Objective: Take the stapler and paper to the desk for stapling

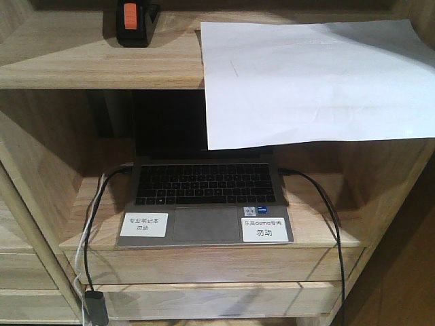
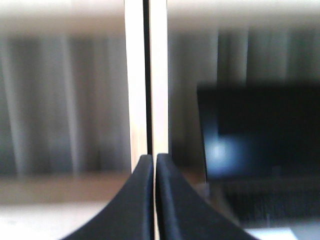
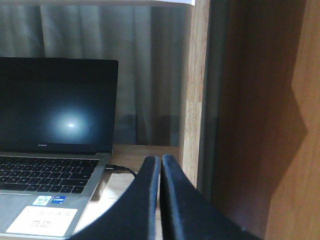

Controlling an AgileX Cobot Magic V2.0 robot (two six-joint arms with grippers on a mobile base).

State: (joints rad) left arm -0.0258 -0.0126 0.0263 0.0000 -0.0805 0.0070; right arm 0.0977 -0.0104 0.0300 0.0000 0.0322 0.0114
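On upper shelf (image 1: 81,61), paper (image 1: 306,81), overhanging above right gripper (image 3: 160,161)

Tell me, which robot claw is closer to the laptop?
Right, probably. The right gripper sits just off the laptop's right side; the left gripper faces a shelf post, with the laptop blurry farther right.

Black stapler (image 1: 132,24) with orange patch, far left on top shelf (image 1: 81,61), creased white paper (image 1: 312,81) right, overhanging its edge
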